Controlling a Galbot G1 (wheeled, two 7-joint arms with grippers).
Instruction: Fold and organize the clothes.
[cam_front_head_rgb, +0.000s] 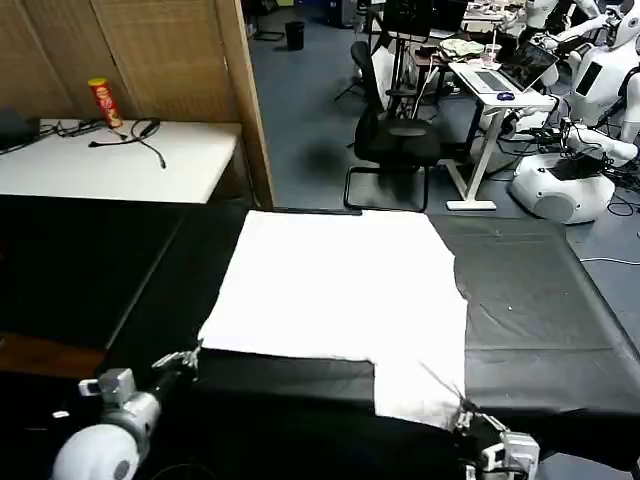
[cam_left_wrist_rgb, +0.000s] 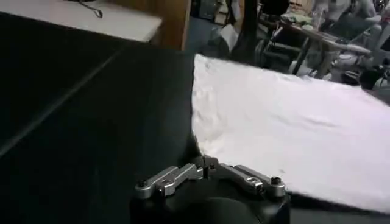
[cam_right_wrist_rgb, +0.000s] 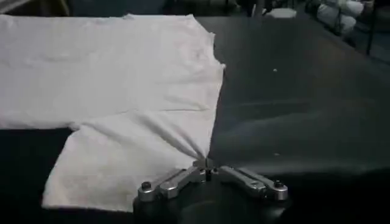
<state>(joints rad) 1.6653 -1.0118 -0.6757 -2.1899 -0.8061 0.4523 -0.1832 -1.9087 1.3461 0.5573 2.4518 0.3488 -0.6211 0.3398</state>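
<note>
on black table (cam_front_head_rgb: 540, 300), white t-shirt (cam_front_head_rgb: 340, 290), its near corners pinched by left hand (cam_left_wrist_rgb: 206, 163) and right hand (cam_right_wrist_rgb: 206, 163).

right gripper (cam_right_wrist_rgb: 207, 165) apparently pinching T-shirt (cam_right_wrist_rgb: 122, 79) edge

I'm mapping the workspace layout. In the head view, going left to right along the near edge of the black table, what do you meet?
left gripper → white T-shirt, lying on the black table → right gripper, at the shirt's near right corner.
</note>
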